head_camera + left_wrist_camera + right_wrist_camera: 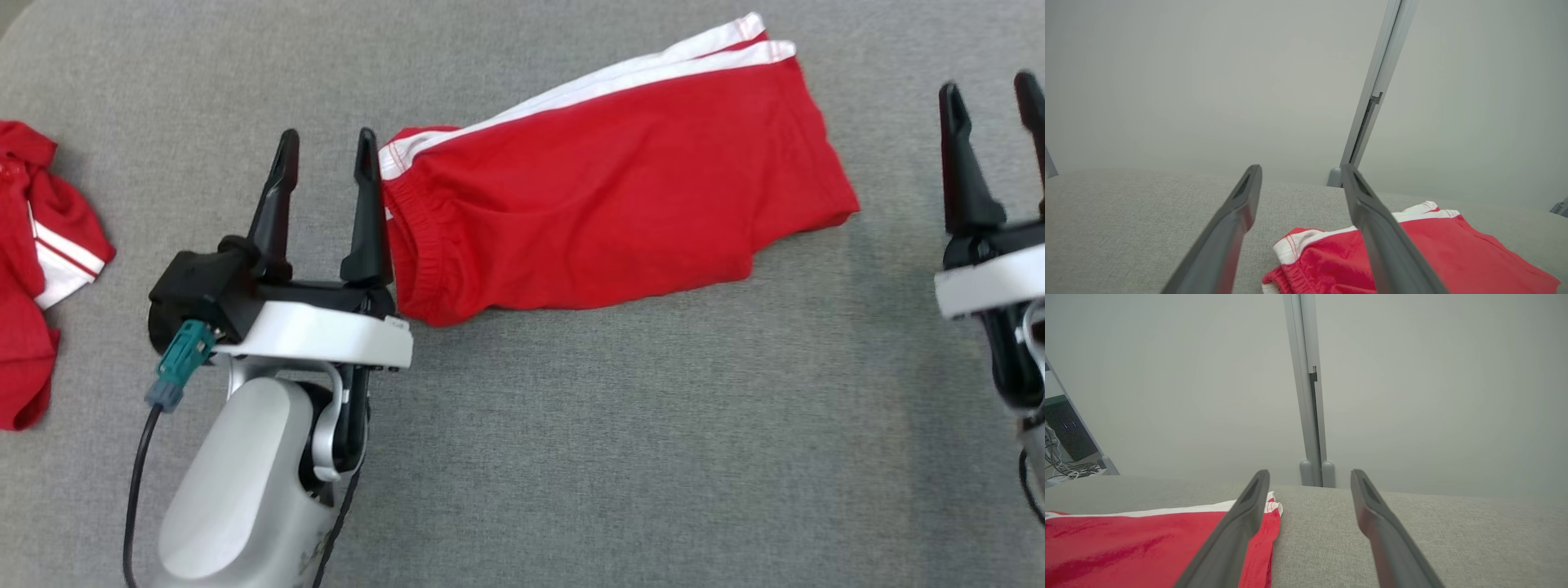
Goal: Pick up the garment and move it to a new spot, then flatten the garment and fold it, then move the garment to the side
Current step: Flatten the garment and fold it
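Note:
The garment point(604, 188), red shorts with white side stripes, lies folded and flat on the grey cloth surface, waistband toward the left. My left gripper point(326, 147) stands open just left of the waistband, its right finger beside the cloth, nothing between the fingers. In the left wrist view the garment point(1437, 261) lies right of and below the open left gripper point(1300, 173). My right gripper point(992, 94) is open at the far right, apart from the hem. In the right wrist view the garment point(1147, 543) lies to the left of the open right gripper point(1310, 477).
Another red and white garment point(37, 261) lies crumpled at the left edge. The grey cloth surface point(612, 449) stretches all around. A grey upright post point(1376, 94) stands behind the surface's far edge, against a pale wall.

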`<state>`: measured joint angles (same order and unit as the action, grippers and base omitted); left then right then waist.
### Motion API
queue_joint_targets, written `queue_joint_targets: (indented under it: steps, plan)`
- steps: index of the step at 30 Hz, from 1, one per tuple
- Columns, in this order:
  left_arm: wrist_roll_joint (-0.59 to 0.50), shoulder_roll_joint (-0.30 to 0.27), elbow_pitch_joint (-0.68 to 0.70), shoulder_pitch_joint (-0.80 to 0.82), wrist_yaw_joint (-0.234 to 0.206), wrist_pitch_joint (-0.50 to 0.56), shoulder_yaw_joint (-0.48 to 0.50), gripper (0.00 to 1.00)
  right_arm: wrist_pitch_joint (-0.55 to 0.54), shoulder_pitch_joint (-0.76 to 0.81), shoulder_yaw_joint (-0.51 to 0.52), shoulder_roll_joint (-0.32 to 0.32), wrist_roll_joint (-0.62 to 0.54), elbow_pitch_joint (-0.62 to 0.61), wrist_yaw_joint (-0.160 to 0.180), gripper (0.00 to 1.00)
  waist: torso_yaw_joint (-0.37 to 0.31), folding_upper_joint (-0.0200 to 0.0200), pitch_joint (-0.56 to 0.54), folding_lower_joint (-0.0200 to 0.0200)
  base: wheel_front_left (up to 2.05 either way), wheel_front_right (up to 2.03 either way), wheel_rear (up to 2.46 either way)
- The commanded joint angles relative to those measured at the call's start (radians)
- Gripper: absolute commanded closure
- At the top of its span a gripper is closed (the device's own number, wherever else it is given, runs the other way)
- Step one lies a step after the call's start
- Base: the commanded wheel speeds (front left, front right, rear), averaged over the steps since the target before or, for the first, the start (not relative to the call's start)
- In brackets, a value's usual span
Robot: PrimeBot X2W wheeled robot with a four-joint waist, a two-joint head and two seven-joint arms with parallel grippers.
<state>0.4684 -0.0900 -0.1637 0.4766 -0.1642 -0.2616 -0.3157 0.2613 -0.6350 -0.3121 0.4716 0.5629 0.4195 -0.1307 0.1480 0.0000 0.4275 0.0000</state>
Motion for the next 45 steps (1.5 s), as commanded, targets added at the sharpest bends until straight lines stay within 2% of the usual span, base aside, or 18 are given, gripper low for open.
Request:
queue_joint_targets:
  steps: [1, 8, 19, 37, 45]
  plan:
    - [-0.034, -0.014, 0.010, -0.030, -0.005, -0.004, 0.021, 0.00, 0.005, 0.064, 0.041, -0.026, -0.037, -0.037, 0.000, 0.00, -0.027, 0.0000, -0.036, 0.0000, 0.00, 0.00, 0.00]
    - [-0.101, -0.025, -0.024, -0.102, -0.001, -0.004, 0.053, 0.00, 0.003, 0.239, 0.115, -0.099, -0.118, -0.131, 0.000, 0.00, -0.056, 0.0000, -0.086, 0.0000, 0.00, 0.00, 0.00]
    - [-0.153, -0.018, -0.117, -0.180, 0.021, -0.005, 0.086, 0.00, -0.055, 0.458, 0.192, -0.164, -0.222, -0.297, 0.000, 0.00, -0.085, 0.0000, -0.133, 0.0000, 0.00, 0.00, 0.00]
    - [-0.180, 0.000, -0.151, -0.168, 0.038, -0.005, 0.088, 0.00, -0.123, 0.507, 0.239, -0.190, -0.244, -0.393, 0.000, 0.00, -0.073, 0.0000, -0.138, 0.0000, 0.00, 0.00, 0.00]
    - [-0.180, 0.023, -0.129, -0.119, 0.032, -0.005, 0.068, 0.00, -0.159, 0.435, 0.240, -0.148, -0.226, -0.368, 0.000, 0.00, -0.015, 0.0000, -0.066, 0.0000, 0.00, 0.00, 0.00]
